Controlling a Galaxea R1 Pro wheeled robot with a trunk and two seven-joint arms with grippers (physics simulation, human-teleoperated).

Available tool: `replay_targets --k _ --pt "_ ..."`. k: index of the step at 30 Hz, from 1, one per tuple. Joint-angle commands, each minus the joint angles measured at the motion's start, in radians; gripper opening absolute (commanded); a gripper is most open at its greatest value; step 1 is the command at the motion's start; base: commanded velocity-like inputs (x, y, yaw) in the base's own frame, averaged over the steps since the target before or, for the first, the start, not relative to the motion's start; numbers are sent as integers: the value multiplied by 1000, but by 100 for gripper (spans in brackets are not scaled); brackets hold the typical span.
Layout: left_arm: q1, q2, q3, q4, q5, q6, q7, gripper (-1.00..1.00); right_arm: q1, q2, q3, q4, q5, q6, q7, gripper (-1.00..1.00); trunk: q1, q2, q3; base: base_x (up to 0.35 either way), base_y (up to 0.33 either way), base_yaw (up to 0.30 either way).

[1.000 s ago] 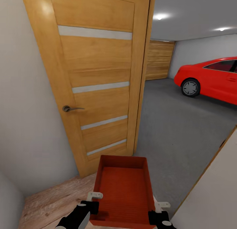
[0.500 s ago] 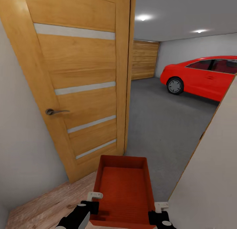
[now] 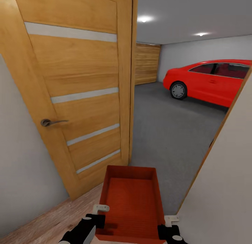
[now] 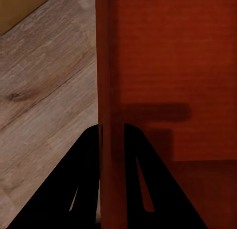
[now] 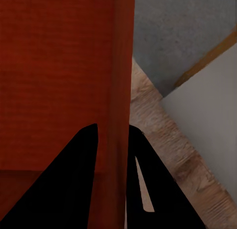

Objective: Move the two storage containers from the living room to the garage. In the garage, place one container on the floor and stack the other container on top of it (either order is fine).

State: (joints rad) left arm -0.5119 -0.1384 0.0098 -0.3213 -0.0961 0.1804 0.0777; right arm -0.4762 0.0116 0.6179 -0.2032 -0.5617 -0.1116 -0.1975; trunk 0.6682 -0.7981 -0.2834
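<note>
I carry one orange-red storage container (image 3: 131,202) low in front of me, its open top facing up. My left gripper (image 3: 91,222) is shut on its left wall, and the wall (image 4: 109,115) runs between the two black fingers in the left wrist view. My right gripper (image 3: 167,227) is shut on the right wall (image 5: 118,105) in the same way. Ahead, through the open doorway, lies the garage with its dark grey concrete floor (image 3: 168,132) and a red car (image 3: 210,81). Under me is light wood-plank flooring (image 3: 52,223).
An open wooden door (image 3: 77,97) with a metal handle (image 3: 49,122) stands close on the left. A white wall with a wooden jamb edge (image 3: 224,174) closes in on the right. A wooden garage door (image 3: 146,63) stands at the far end.
The whole head view has shifted: the door and car slid left and the right wall grew larger, so the camera turned or moved. The container stays fixed between both grippers.
</note>
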Motion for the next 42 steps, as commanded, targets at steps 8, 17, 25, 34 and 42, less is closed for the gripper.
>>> replay_targets --k 8,17,25,34,42 --pt "1 -1 -18 2 9 4 -1 -100 -2 1 -9 -1 2 -6 -3 -100 0 -1 -1 123 295 -1" --pt "1 -1 -23 2 9 2 -1 -100 -2 1 -9 -1 2 -6 -3 -100 0 -1 -1 146 296 0" --pt "1 -1 -24 2 9 1 -1 -100 -2 1 -9 -1 2 -5 -5 -100 0 -1 -1 103 174 -16" --pt "1 -1 -24 2 9 1 0 -100 -2 2 -9 -1 2 -5 -4 -100 0 -1 -1 2 2 -212" --pt "1 -1 -25 2 9 1 0 -100 -2 2 -9 -1 2 -5 -3 -100 0 -1 -1 0 0 -223"
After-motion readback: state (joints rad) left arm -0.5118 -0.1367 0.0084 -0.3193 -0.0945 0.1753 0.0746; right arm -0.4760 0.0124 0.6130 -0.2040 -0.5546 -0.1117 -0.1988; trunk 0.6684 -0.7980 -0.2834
